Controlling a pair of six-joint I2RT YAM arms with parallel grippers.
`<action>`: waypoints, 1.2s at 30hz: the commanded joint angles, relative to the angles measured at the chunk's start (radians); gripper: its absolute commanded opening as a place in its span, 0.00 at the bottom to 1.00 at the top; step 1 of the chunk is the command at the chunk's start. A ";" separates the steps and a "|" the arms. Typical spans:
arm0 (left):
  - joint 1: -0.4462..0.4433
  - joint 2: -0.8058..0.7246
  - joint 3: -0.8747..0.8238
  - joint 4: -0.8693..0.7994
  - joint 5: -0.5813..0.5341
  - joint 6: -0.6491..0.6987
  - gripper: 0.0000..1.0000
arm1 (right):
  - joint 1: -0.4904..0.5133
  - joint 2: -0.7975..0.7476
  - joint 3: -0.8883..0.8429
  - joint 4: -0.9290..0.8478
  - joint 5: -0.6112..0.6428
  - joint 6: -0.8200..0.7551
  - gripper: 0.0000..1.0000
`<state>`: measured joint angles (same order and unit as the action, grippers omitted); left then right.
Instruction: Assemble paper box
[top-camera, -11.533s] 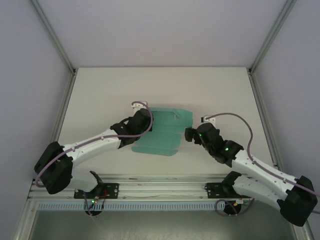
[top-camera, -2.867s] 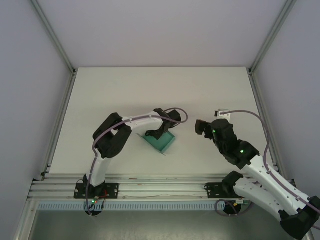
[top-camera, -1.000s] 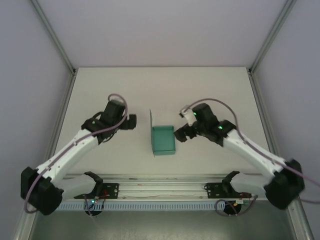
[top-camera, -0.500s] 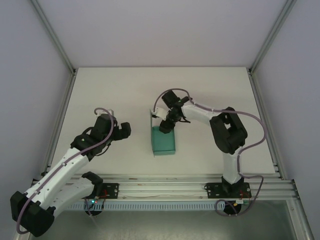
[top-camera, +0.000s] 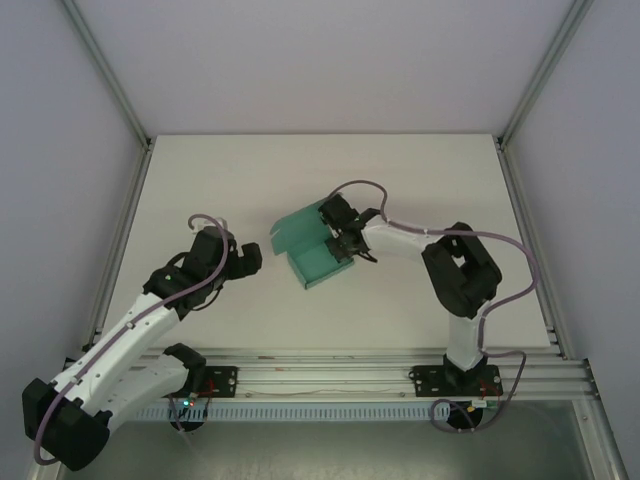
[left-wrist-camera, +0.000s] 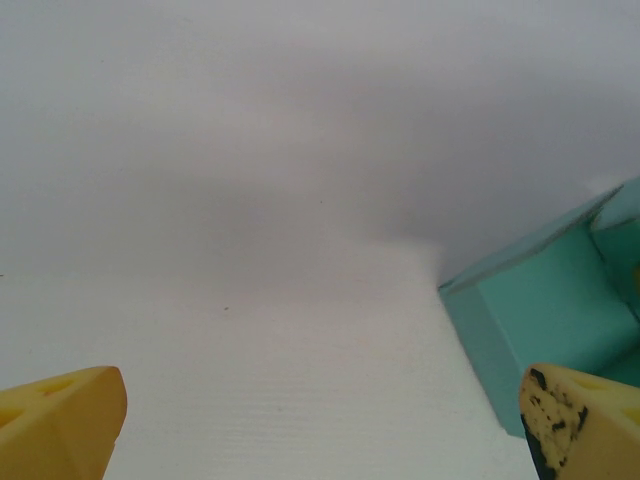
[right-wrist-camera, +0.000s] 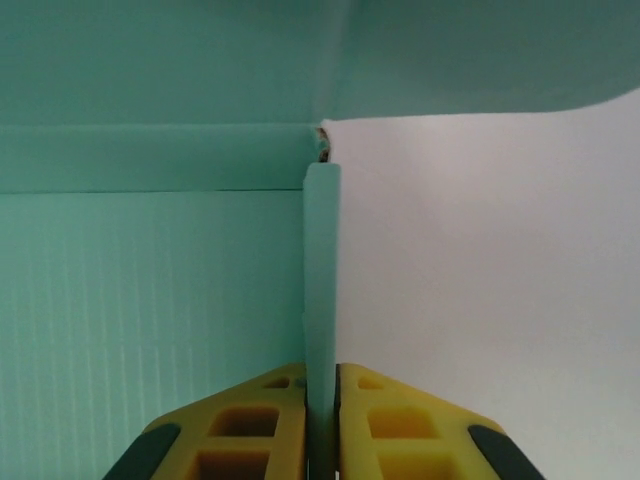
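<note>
Looking down from the top, the paper box (top-camera: 318, 262) sits around the middle of the surface (top-camera: 430, 180), turned at an angle. Its lid flap (top-camera: 298, 226) stands open on the far-left side. The right pincer (top-camera: 343, 244) is right at the box's right-hand wall, and the wrist cam makes it pretty clear. Both yellow fingers (right-wrist-camera: 265, 415) are squeezed onto that thin teal wall, one on each side, with the card sandwiched between them. In that view the box's inside is to the left of the wall and the bare white surface is to the right.

The left pincer (top-camera: 250, 258) is off to the box's left, near it but not touching, spread wide. On its own cam a corner of the box shows off to the right, just past the right fingertip (left-wrist-camera: 572, 420), with plain surface between the two tips. Can't tell if the box is lying flat or tipped up a bit.
</note>
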<state>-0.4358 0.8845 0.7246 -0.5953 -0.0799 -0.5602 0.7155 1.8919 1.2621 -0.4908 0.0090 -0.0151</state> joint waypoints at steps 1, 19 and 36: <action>0.007 0.013 0.025 0.036 -0.019 -0.014 1.00 | 0.062 -0.054 -0.066 -0.127 0.225 0.375 0.12; 0.006 0.165 0.044 0.299 0.348 0.323 1.00 | 0.147 -0.455 -0.238 -0.012 0.260 0.399 0.66; 0.006 0.413 0.248 0.223 0.483 0.706 0.96 | -0.194 -0.423 -0.103 -0.058 -0.472 -0.689 0.87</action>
<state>-0.4358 1.2755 0.9421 -0.3454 0.3759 0.0425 0.5350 1.4101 1.0927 -0.4503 -0.3042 -0.4767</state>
